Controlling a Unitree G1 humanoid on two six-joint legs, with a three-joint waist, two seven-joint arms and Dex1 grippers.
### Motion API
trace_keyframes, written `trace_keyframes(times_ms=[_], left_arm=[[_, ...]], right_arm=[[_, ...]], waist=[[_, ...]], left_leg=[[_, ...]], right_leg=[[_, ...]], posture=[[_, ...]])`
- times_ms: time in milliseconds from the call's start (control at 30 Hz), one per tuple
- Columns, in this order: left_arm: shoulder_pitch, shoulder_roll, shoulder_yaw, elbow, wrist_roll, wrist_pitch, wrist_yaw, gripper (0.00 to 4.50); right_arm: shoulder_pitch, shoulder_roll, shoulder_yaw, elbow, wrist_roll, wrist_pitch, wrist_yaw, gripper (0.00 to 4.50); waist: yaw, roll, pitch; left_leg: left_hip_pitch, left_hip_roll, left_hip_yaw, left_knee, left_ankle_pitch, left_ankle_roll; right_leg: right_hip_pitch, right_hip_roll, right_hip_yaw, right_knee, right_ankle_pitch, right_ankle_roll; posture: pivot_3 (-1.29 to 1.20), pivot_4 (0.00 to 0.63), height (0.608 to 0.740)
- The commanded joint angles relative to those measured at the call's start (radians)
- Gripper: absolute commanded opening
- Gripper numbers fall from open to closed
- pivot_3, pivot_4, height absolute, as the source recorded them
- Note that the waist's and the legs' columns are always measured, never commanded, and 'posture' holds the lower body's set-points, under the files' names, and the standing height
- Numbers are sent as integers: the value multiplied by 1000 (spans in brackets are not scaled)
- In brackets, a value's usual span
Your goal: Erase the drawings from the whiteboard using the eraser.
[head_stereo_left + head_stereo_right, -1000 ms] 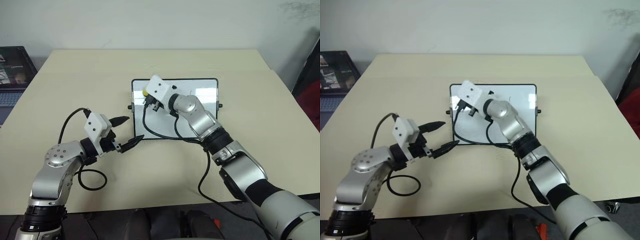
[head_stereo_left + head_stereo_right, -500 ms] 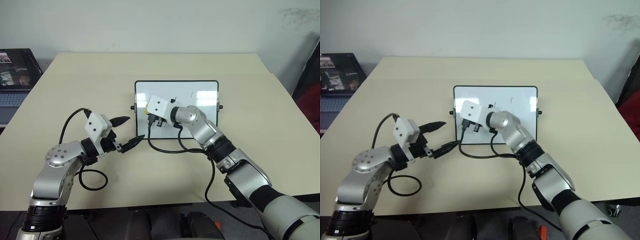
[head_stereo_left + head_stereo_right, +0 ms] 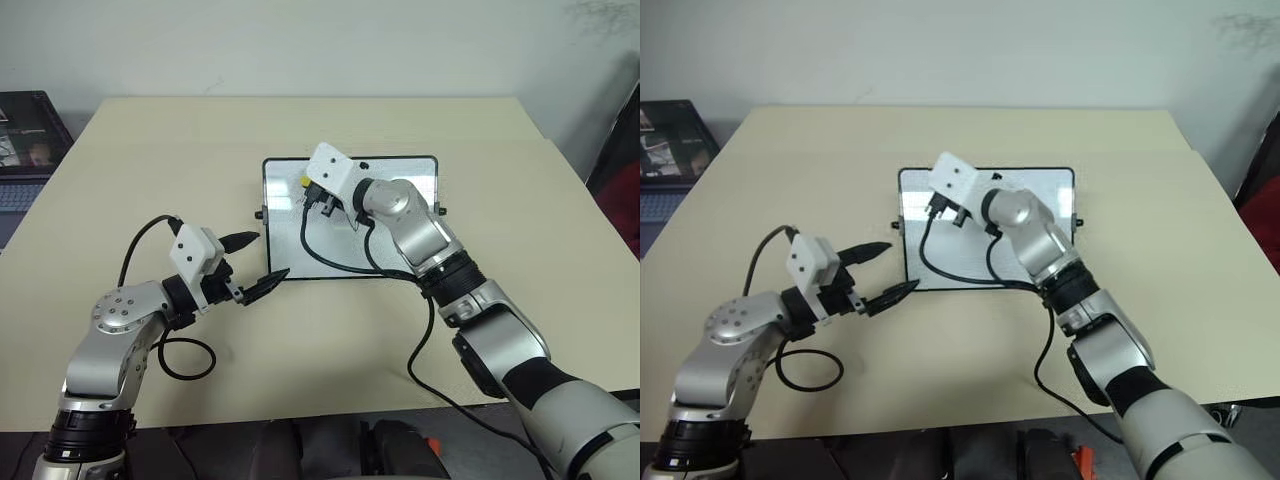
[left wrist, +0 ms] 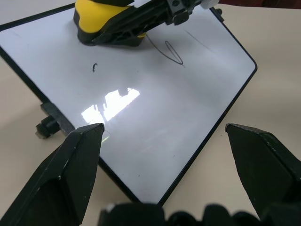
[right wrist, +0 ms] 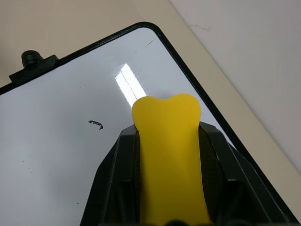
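Lying flat on a beige table (image 3: 480, 330), the whiteboard (image 3: 385, 255) sits near the table's middle, long sides running across the robot's front, a small black knob (image 3: 443, 211) at its right edge. The right gripper (image 4: 113, 35) is over the board's far-left area with its two black fingers clamped on the eraser (image 5: 169, 155) — the yellow block fills the gap between them and juts out past the tips. In the left wrist view the eraser's dark underside rests on the white surface, or so close to it that no gap can be made out. Drawings present on the board: a small curled mark (image 4: 94, 68) just beside the eraser, and a thin loop with a long stroke (image 4: 173, 52) trailing off it, near the eraser's other side. The right wrist view shows one short dark dash (image 5: 96, 124) on the white surface, apart from the eraser's front end. The left gripper (image 3: 252, 265) hangs above the table at the board's near-left corner, pointing toward the board, its jaws spread wide and holding nothing; one fingertip (image 3: 275, 277) overlaps the board's near-left corner in the head view, contact undetermined. A black cable (image 3: 330, 262) from the right wrist loops across the board's lower half. A laptop (image 3: 25, 140) sits beyond the table's left edge.
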Motion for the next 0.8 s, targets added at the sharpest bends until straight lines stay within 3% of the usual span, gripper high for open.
trace_keyframes(times_ms=[33, 400, 667, 800], left_arm=[[-6, -2, 2, -19, 2, -18, 0, 4500], [-8, -3, -2, -21, 3, -18, 1, 4500], [-1, -8, 0, -26, -1, -17, 7, 4500], [-11, -14, -7, -45, -15, -2, 4, 4500]], right_arm=[[28, 17, 42, 40, -24, -3, 11, 1286], [74, 41, 133, 37, -63, -8, 71, 1286], [26, 2, -15, -182, 25, 87, 78, 1286], [85, -32, -94, -365, 84, 179, 91, 1286]], waist=[[0, 0, 0], [2, 0, 0], [11, 1, 1], [12, 1, 1]], left_leg=[[0, 0, 0, 0, 0, 0], [3, 0, -4, 3, 0, 0], [0, 0, -4, 3, 0, 0], [-2, 0, -3, 2, 0, 0]], right_leg=[[0, 0, 0, 1, 0, 0], [5, 0, -3, 2, 0, 0], [4, 0, -5, 0, 0, 0], [1, 0, -3, -1, 0, 0]], posture=[[0, 150, 740], [0, 150, 740], [0, 150, 740], [0, 150, 740]])
